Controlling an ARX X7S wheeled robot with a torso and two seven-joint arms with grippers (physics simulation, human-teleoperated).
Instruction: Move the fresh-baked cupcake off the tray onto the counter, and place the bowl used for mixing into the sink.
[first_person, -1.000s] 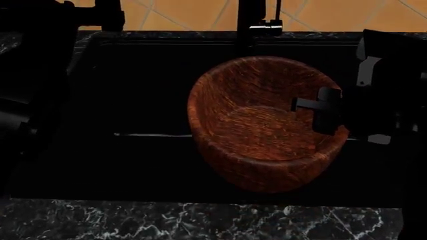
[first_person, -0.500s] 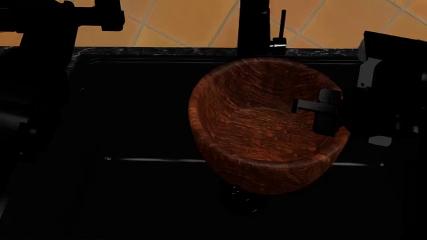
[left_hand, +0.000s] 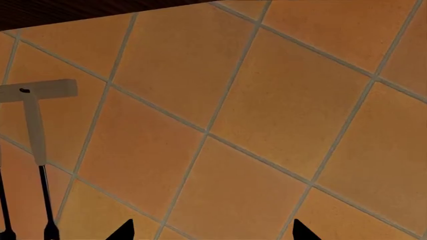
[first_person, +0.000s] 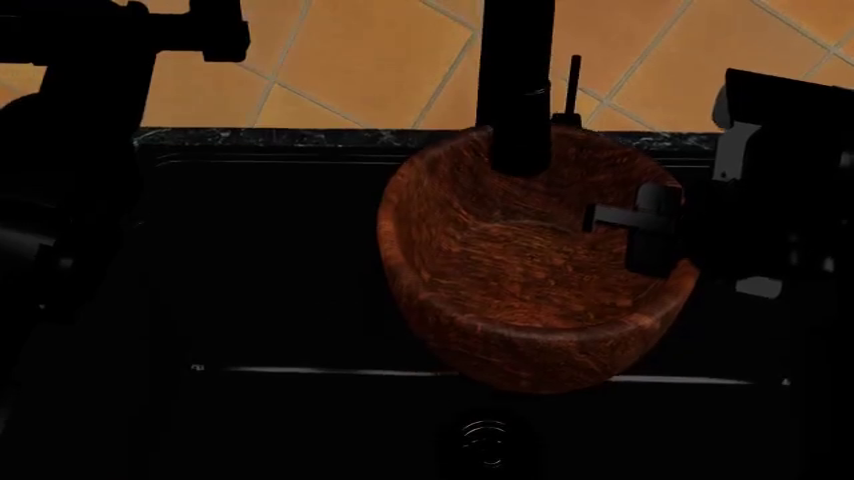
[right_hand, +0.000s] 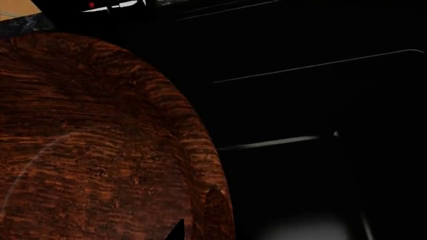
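The reddish-brown wooden bowl (first_person: 527, 260) hangs tilted over the black sink (first_person: 267, 280), above and a little behind the metal drain (first_person: 483, 445). My right gripper (first_person: 643, 228) is shut on the bowl's right rim. In the right wrist view the bowl (right_hand: 87, 140) fills the left half of the picture and one fingertip (right_hand: 177, 231) shows inside the wall. My left gripper (left_hand: 212, 232) is open and empty, raised at the left and facing the tiled wall. The cupcake and the tray are out of view. A strip of counter (first_person: 267, 138) runs behind the sink.
The tall black faucet (first_person: 518, 90) stands at the sink's back, right in front of the bowl's far rim. An orange tiled wall (first_person: 360, 50) rises behind. A pale T-shaped utensil (left_hand: 33, 100) hangs on that wall near my left gripper.
The view and the held bowl have moved forward over the sink: the front counter edge has left the picture, the drain has come into view, and the faucet now overlaps the bowl's far rim.
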